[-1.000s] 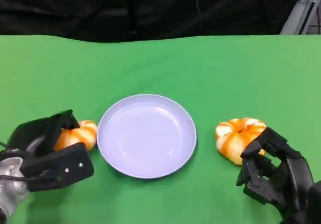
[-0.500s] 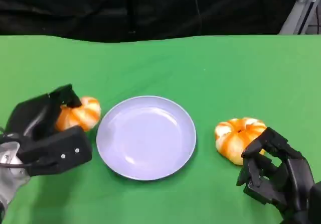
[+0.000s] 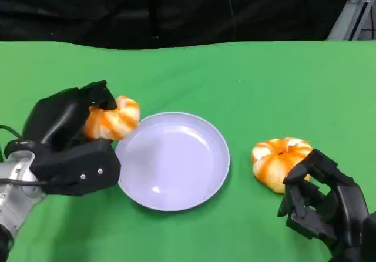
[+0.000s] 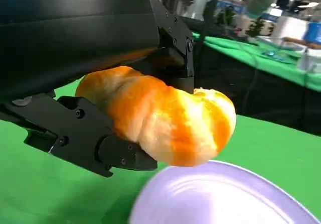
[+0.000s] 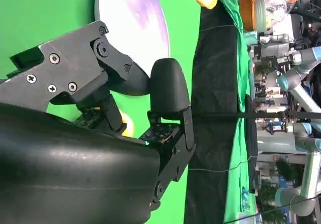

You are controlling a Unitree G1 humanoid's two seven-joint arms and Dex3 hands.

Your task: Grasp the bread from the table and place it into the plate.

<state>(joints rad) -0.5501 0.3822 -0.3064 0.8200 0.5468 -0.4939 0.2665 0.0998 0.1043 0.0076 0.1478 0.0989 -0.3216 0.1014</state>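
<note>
1. The left hand (image 3: 70,138) is closed around an orange-and-white striped bread roll (image 3: 111,119), which is held off the worktop (image 3: 247,80) at the plate's left rim.
2. In the left wrist view the roll (image 4: 165,118) is seen clamped between black fingers (image 4: 100,138) above and below it, with its free end projecting past them.
3. The roll is oblong; in the head view its long axis runs roughly left to right, and the free end points towards the plate (image 3: 173,159), just overlapping the upper left edge of it.
4. The lavender plate (image 4: 225,196) is seen directly beneath the held roll in the left wrist view and lies flat near the middle of the green worktop.
5. The right hand (image 3: 320,206) is at the lower right, its fingers curled inward and holding nothing.
6. A second striped bread (image 3: 279,159), round and ridged like a small pumpkin, rests on the worktop to the right of the plate, just beyond the right hand's fingertips; whether they touch cannot be told.
</note>
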